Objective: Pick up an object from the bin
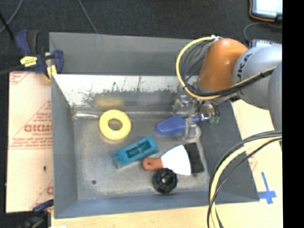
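Hanging low, end effector, blue oval thing just beside it

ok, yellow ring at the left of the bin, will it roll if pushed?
The yellow ring lies flat on the bin floor, so a push probably slides it rather than rolling it. Tipped on edge it could roll. It looks like a tape roll: likely light and fairly stiff.
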Motion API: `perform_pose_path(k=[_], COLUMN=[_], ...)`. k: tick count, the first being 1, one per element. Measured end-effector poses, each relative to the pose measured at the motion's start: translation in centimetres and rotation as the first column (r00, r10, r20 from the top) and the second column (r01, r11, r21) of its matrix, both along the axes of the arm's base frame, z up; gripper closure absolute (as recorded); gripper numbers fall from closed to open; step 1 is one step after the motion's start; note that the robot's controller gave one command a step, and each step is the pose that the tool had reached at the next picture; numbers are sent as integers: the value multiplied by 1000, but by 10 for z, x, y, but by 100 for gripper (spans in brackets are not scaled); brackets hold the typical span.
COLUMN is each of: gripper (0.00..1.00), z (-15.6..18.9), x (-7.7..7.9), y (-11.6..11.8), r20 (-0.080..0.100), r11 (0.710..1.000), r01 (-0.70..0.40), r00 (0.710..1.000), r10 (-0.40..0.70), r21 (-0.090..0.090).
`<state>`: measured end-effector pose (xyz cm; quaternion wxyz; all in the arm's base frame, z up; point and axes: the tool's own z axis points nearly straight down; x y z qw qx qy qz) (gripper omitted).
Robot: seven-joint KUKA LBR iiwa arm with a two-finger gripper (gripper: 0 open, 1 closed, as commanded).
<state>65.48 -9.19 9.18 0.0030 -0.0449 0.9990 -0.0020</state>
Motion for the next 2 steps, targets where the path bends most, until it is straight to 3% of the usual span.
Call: perform_pose_path(k=[1, 2], gripper=[0, 0], z=[6, 25], x=[-4, -1], y=[6, 13], r20=[-4, 6], r11=[999, 999], r01=[-38, -35], r00=[999, 999], r10=[38, 35], r21=[0, -1])
